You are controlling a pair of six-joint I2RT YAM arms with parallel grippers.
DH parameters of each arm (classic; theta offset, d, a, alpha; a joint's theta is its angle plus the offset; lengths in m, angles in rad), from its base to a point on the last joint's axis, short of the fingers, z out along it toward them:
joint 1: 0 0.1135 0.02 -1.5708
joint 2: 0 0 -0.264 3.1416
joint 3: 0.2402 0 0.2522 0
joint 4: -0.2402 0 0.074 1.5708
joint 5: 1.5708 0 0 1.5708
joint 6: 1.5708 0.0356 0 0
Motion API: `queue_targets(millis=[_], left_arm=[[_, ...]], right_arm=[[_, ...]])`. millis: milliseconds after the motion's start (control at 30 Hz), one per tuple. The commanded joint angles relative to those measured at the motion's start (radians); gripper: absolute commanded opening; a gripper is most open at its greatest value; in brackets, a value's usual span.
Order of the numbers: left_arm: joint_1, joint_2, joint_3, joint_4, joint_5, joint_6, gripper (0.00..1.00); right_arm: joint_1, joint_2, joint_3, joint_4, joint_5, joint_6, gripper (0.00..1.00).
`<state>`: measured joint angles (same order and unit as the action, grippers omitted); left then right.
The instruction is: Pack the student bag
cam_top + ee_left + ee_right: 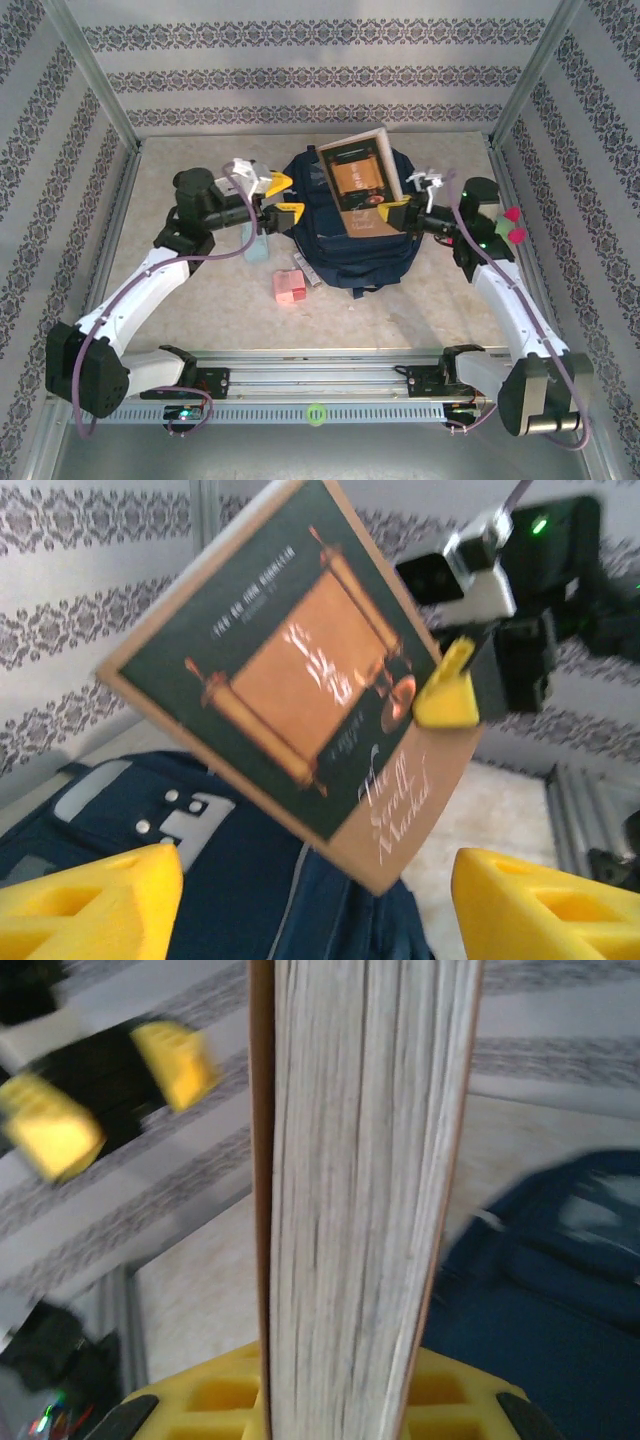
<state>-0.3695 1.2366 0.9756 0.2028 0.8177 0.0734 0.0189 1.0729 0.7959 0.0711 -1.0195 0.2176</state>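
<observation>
The student bag (335,258) lies flat in the middle of the table, dark navy with a pale grey buckle patch (190,815). A brown and dark green book (356,176) hangs tilted above the bag's upper half. My right gripper (400,212) is shut on the book's lower right corner. In the right wrist view the book's page edge (365,1190) stands upright between the yellow pads (215,1400). My left gripper (283,196) sits at the bag's left side, open, its fingers (90,900) apart and holding nothing. The book (300,680) floats beyond them, above the bag (230,890).
A pink box (290,287), a small pale tube (306,268) and a pale teal item (257,246) lie on the table left of the bag. Patterned walls enclose the table on three sides. A metal rail (320,385) runs along the near edge.
</observation>
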Motion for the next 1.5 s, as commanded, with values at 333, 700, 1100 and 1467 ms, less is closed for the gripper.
queue_targets(millis=[333, 700, 1100, 1467], left_arm=[[-0.311, 0.573, 0.324, -0.363, -0.534, 0.537, 0.80], [-0.325, 0.831, 0.535, -0.368, -0.586, 0.551, 0.83], [-0.320, 0.690, 0.588, -0.400, -0.613, 0.376, 0.00], [-0.244, 0.655, 0.787, -0.494, -0.539, 0.182, 0.00]], right_arm=[[-0.280, -0.215, -0.083, -0.256, 0.242, 0.193, 0.00], [-0.313, -0.228, -0.133, -0.272, 0.184, 0.204, 0.00], [-0.399, -0.342, -0.122, -0.402, 0.278, 0.443, 0.00], [-0.436, -0.469, 0.007, -0.806, 0.338, 0.414, 0.00]])
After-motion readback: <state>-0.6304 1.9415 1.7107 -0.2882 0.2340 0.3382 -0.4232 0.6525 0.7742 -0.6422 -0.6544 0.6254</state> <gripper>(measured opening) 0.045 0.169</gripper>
